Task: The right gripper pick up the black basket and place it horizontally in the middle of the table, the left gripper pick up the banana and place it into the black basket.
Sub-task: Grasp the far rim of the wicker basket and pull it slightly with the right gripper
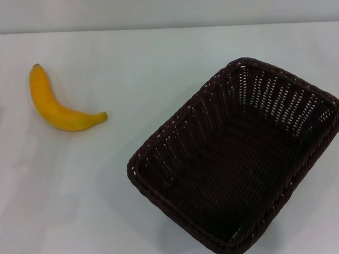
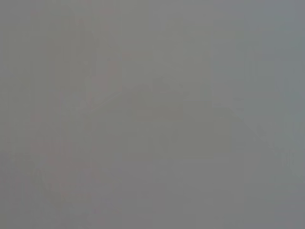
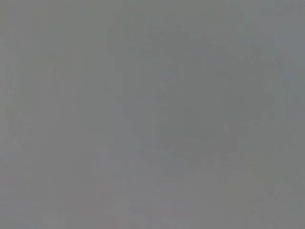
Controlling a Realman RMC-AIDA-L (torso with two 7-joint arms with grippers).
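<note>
Black wicker, very dark brown-black and tightly woven, makes up the large rectangular basket [image 1: 237, 158] that sits on the right side of the broad white bench [image 1: 156, 60] in the head view. It stands upright on its base with its mouth open upward, and it is turned at an angle, its long sides running diagonally from the near left toward the far right. A thick braided rim runs all round the top. Below it the walls are openwork, thin upright slats with pale gaps between them, clearest along the far wall and the left wall. The floor inside is a dense flat weave, and nothing lies in it. Its near corner reaches the lower edge of the view.

Well apart from it, on the far left of the bench, lies the single curved yellow-orange banana [image 1: 58, 104]. Its skin is smooth and faintly matte, its bend opens toward the right, a small dark tip points to the far side and the blunter end points toward the basket.

The bench surface is plain, smooth and slightly glossy, with soft shadows beside both things.

Neither gripper appears in the head view, and both wrist views give only a featureless grey field, so whether they are open or closed cannot be told.
</note>
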